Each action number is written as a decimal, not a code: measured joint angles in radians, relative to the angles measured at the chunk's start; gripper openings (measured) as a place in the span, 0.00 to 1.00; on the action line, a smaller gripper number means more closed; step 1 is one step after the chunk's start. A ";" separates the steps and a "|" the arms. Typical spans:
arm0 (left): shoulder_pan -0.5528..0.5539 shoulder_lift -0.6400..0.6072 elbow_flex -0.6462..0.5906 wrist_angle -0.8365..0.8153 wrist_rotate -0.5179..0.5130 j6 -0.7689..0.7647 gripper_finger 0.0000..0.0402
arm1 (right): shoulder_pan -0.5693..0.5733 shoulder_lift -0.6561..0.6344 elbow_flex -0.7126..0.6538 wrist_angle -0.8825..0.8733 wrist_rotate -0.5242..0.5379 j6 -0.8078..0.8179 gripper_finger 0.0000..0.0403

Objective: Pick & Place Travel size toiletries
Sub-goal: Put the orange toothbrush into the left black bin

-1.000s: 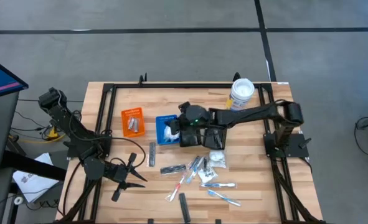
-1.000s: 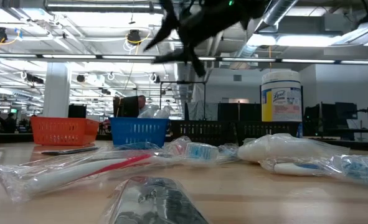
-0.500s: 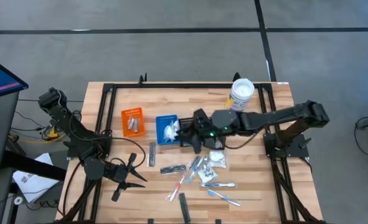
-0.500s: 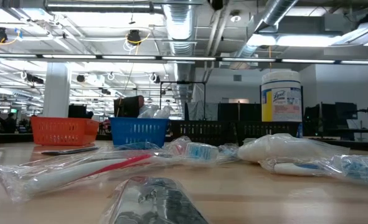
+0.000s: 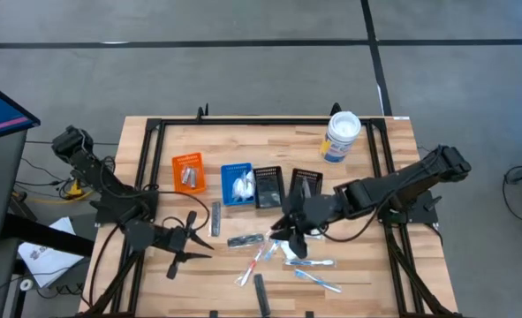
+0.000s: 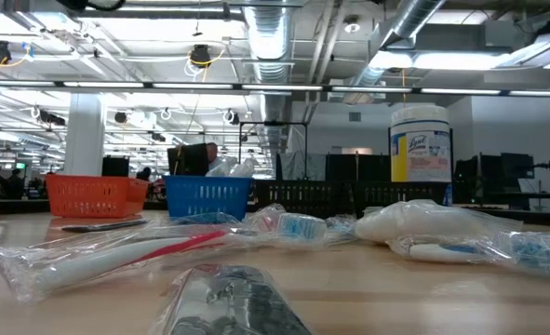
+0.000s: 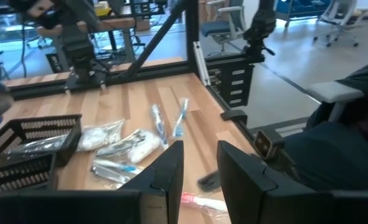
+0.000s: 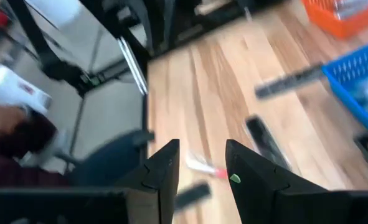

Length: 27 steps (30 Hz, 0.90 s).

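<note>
The travel size toiletries (image 5: 283, 252) lie scattered on the wooden table's near middle: a silvery sachet (image 5: 215, 218), white packets (image 5: 307, 225), clear-wrapped sticks with red (image 5: 253, 263) or blue (image 5: 313, 262), and a black piece (image 5: 261, 296). The low view shows them close up, with the red stick (image 6: 116, 251) in front. My right gripper (image 5: 287, 237) (image 8: 202, 149) hangs open over the pile with nothing between its fingers. My left gripper (image 5: 197, 249) (image 7: 199, 149) stands open and empty at the near left, pointing toward the pile (image 7: 127, 146).
An orange bin (image 5: 188, 172), a blue bin (image 5: 237, 184) holding white packets and two black bins (image 5: 268, 187) (image 5: 306, 184) stand in a row behind the pile. A white tub (image 5: 342, 134) stands at the far right. A person (image 8: 15, 137) is close to the table's near side.
My right gripper has swung from above the blue and black bins toward the table's near edge, rolling as it went. It now hangs over the pile and has left the low view. The black bin it covered now shows.
</note>
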<state>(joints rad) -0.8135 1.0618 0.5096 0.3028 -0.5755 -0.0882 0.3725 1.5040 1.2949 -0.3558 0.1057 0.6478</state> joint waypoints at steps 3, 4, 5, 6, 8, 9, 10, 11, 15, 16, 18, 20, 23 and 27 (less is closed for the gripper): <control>0.021 0.000 -0.008 0.006 0.000 -0.010 0.22 | 0.001 0.000 0.000 -0.083 -0.001 -0.026 0.30; 0.028 0.000 -0.010 0.007 0.000 -0.019 0.22 | 0.000 0.000 0.000 -0.110 -0.001 -0.001 0.30; 0.037 0.000 -0.014 0.009 0.000 -0.022 0.22 | -0.001 0.000 0.000 -0.136 -0.001 0.042 0.30; 0.044 0.000 -0.018 0.009 0.000 -0.023 0.22 | -0.001 0.000 0.000 -0.160 -0.002 0.074 0.30; 0.056 0.000 -0.024 0.010 0.000 -0.026 0.22 | 0.006 0.000 0.000 -0.209 -0.002 0.064 0.31; 0.060 0.000 -0.027 0.013 0.000 -0.028 0.22 | 0.014 0.000 -0.001 -0.232 0.007 0.056 0.31; 0.064 0.000 -0.030 0.014 -0.001 -0.029 0.22 | 0.022 0.000 -0.007 -0.240 0.025 0.056 0.31; 0.066 0.000 -0.032 0.014 0.000 -0.029 0.22 | 0.030 0.000 -0.013 -0.243 0.043 0.056 0.31; 0.068 0.000 -0.033 0.014 0.000 -0.029 0.22 | 0.072 0.000 -0.057 -0.191 0.114 0.013 0.32; 0.068 0.000 -0.033 0.014 0.000 -0.029 0.22 | 0.079 0.000 -0.078 -0.158 0.117 0.000 0.32; 0.068 0.000 -0.033 0.014 0.000 -0.029 0.22 | 0.093 0.001 -0.122 -0.084 0.096 -0.038 0.32; 0.068 0.000 -0.033 0.014 0.000 -0.029 0.22 | 0.102 0.001 -0.169 0.026 0.023 -0.070 0.32; 0.068 0.000 -0.033 0.013 0.000 -0.029 0.22 | 0.114 0.001 -0.236 0.165 -0.044 -0.082 0.32; 0.068 0.000 -0.033 0.013 0.000 -0.029 0.22 | 0.125 0.001 -0.281 0.331 -0.049 -0.119 0.32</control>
<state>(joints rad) -0.7452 1.0618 0.4763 0.3161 -0.5751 -0.1169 0.4976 1.5051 1.0137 -0.0252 0.0562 0.5286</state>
